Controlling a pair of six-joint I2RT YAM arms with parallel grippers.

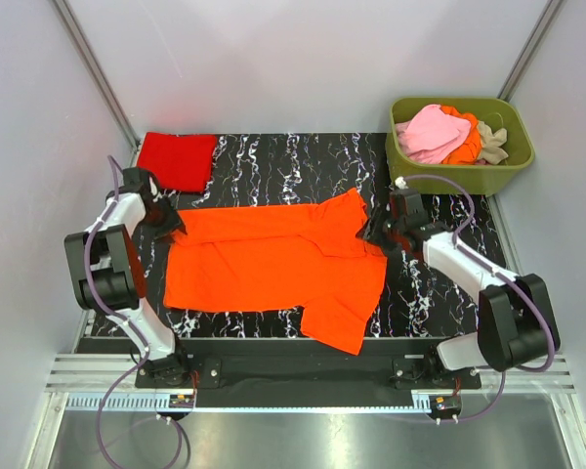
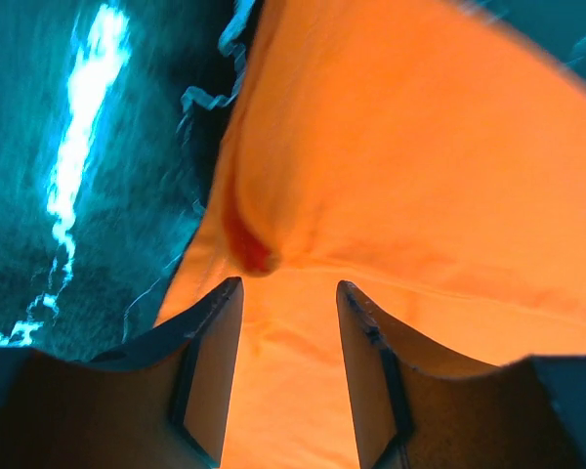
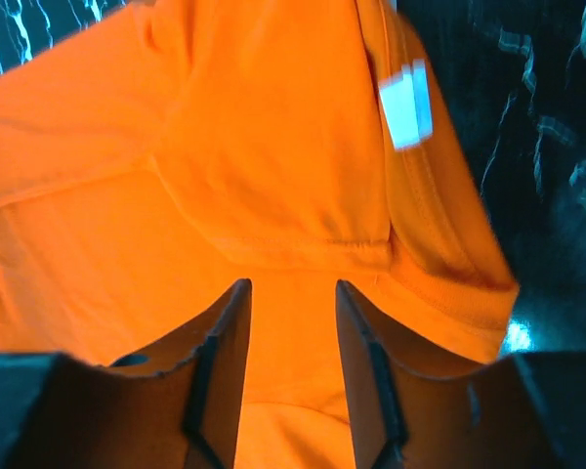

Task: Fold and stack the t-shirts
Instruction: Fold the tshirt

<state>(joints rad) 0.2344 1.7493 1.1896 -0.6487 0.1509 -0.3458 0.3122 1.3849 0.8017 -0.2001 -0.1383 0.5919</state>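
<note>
Surface: black tabletop with white marble veining (image 1: pixel 273 156); pale plain walls behind and on both sides.
Main item: bright orange short-sleeved cloth t-shirt (image 1: pixel 273 264), spread sideways across the middle of the tabletop. The neck end is to the right and the hem end to the left. One sleeve points toward the near edge. The far edge runs almost straight from one gripper to the other.
Neck label: small white tag (image 3: pixel 405 103) at the collar, blurred in the right wrist view.
Left gripper (image 1: pixel 171 227): at the far-left corner of the orange shirt, at the hem end. In the left wrist view its fingers (image 2: pixel 210 371) stand part open and orange cloth shows through the gap, so it is not pinched on the shirt. A dark pucker in the fabric sits just ahead of the tips. The tabletop beside it is blurred.
Right gripper (image 1: pixel 373 233): at the neck end, over the shirt's right edge. In the right wrist view its fingers (image 3: pixel 220 371) are likewise part open with orange cloth showing through the gap, not clamped on the shirt. A stitched seam crosses just beyond the tips.
Folded item: red cloth t-shirt (image 1: pixel 179 159), folded flat at the far-left corner of the tabletop. It lies near the left gripper and does not touch the orange shirt.
Container: olive-green plastic tub (image 1: pixel 459 178) at the far-right corner.
Tub contents: crumpled pink shirt (image 1: pixel 432 132), crumpled orange shirt (image 1: pixel 466 149) and crumpled beige shirt (image 1: pixel 494 145), heaped together.
</note>
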